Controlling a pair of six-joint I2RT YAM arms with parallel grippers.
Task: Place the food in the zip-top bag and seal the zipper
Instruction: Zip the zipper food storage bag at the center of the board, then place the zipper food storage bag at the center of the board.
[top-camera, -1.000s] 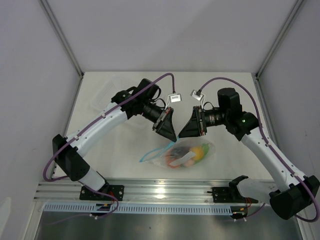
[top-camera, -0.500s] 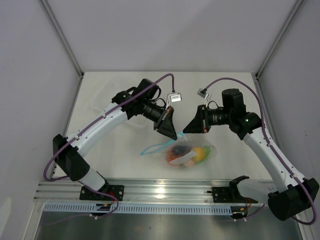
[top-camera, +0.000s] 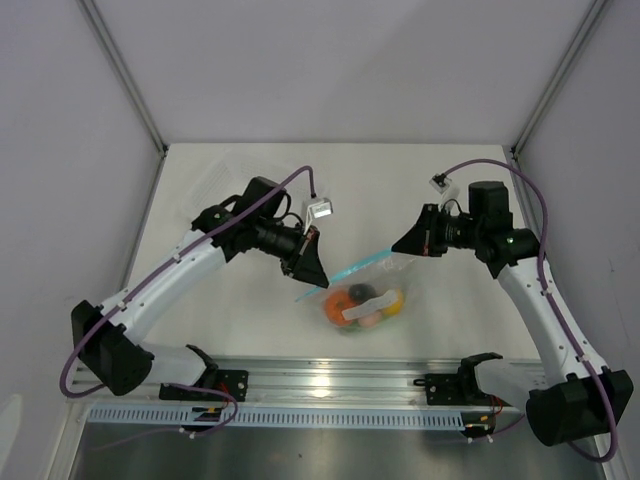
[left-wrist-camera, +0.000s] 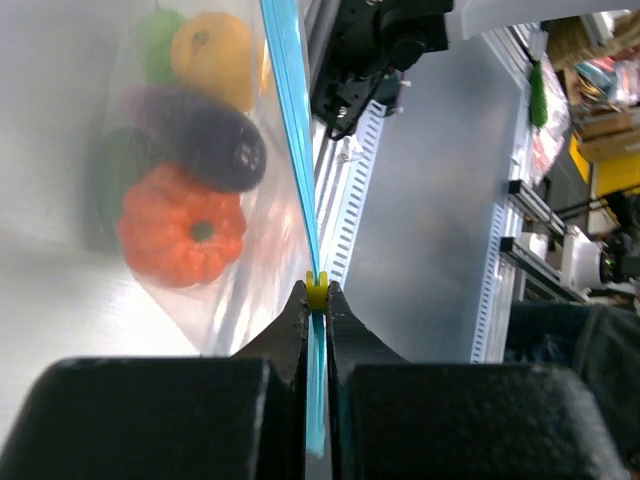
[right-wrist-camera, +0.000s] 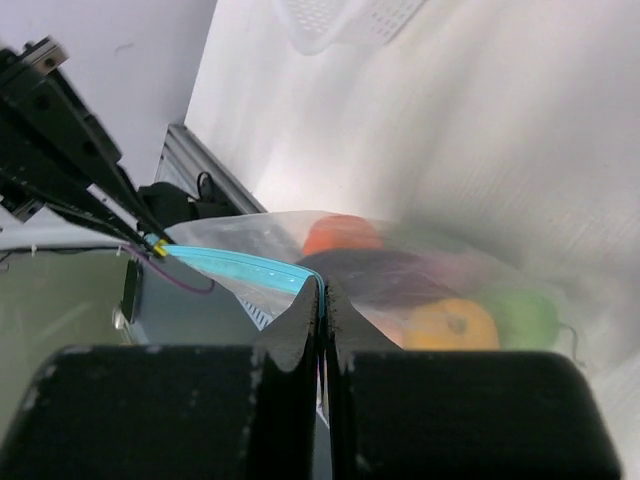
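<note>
We count one zip-top bag (top-camera: 372, 262) carrying one blue zipper (left-wrist-camera: 298, 150). Inside we make out five food pieces: one orange pumpkin (left-wrist-camera: 183, 230), one purple eggplant (left-wrist-camera: 205, 137), one yellow lemon (left-wrist-camera: 215, 58), one pale green piece (left-wrist-camera: 158, 35), one darker green piece (left-wrist-camera: 118, 170); any further piece is too blurred. Two tools: left tool (left-wrist-camera: 317, 292), right tool (right-wrist-camera: 321, 285). One clear tray (right-wrist-camera: 345, 20), one table (top-camera: 400, 180).

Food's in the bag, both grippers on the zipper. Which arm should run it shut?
Left, likely: the left gripper pinches the zipper right at its yellow tab, while the right gripper clamps the other end as an anchor.
</note>
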